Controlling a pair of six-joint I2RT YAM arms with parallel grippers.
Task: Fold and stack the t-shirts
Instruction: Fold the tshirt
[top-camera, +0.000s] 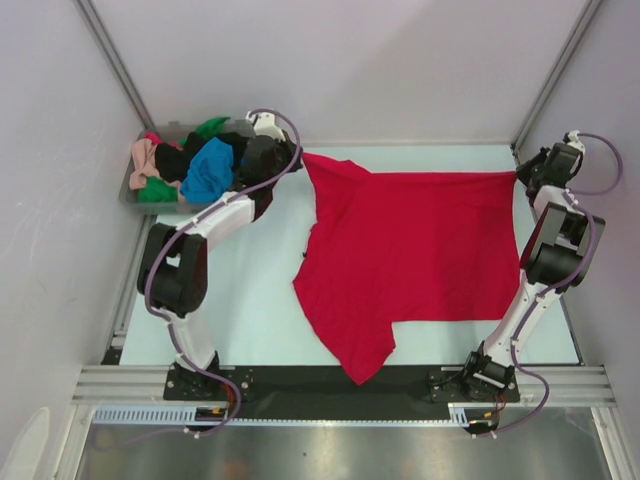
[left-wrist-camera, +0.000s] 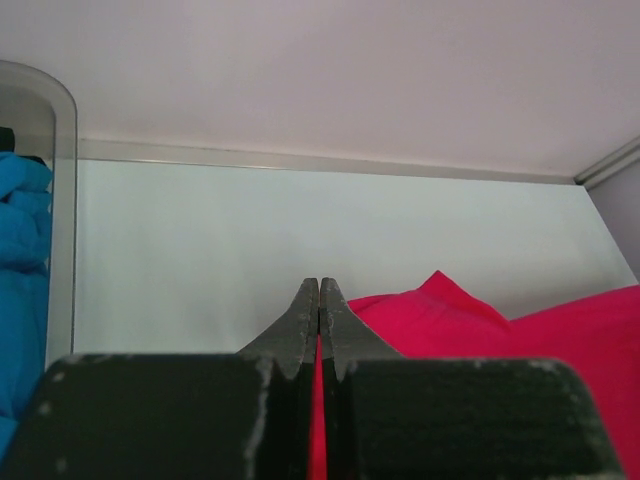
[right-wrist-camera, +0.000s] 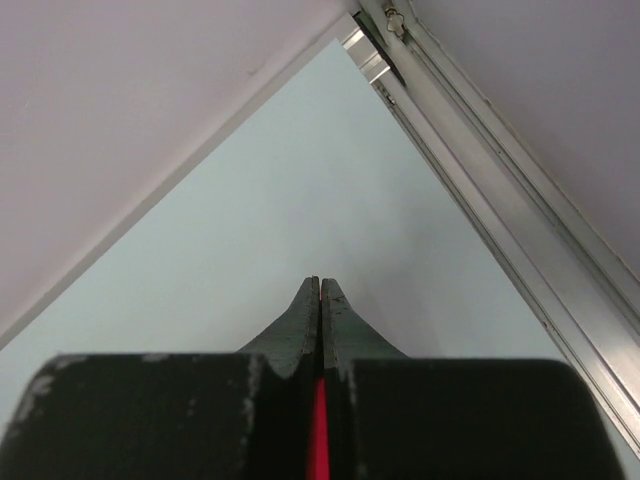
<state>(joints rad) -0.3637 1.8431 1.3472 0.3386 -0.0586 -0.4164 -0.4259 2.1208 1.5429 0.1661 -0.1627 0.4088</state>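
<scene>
As both end effectors (left-wrist-camera: 319, 284) (right-wrist-camera: 319, 283) pinch its corners, the red t-shirt (top-camera: 410, 250) lies spread

Spread t-shirt (top-camera: 420, 250) lies on table (top-camera: 250, 300), right of bin (top-camera: 127, 192).

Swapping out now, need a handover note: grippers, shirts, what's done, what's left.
Left gripper: shut on the red shirt, far left corner.
Right gripper: shut on its far right corner.
Red shirt spread on the table; other shirts heaped in the bin, far left.
Done: nothing folded or stacked.
Left: fold red shirt, then the rest, stack.
</scene>
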